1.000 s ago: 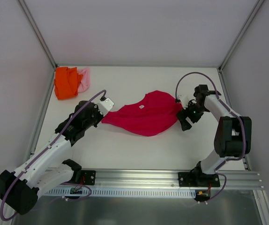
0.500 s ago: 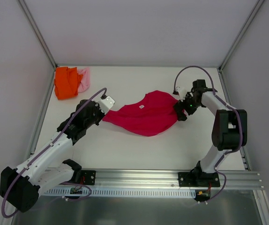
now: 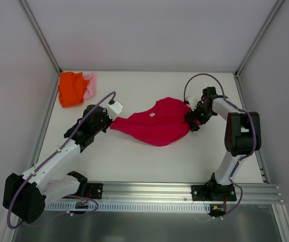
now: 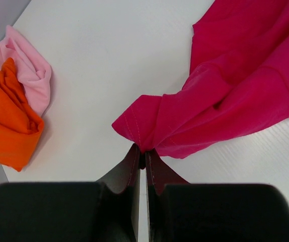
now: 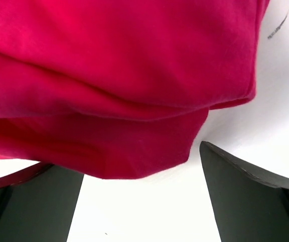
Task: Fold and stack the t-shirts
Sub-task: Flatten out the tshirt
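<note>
This is a robotics lab test cell: a white table (image 3: 149, 161) closed in by plain grey panels (image 3: 149, 30) on three sides, with a left arm (image 3: 59, 156) and a right arm (image 3: 240, 136) bolted to an aluminium rail (image 3: 154, 189).

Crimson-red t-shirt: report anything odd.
The crimson-red cloth t-shirt lies bunched, not flat. One corner is pinched in the shut jaws of the left gripper; the opposite edge lies folded between the open jaws of the right gripper.
</note>
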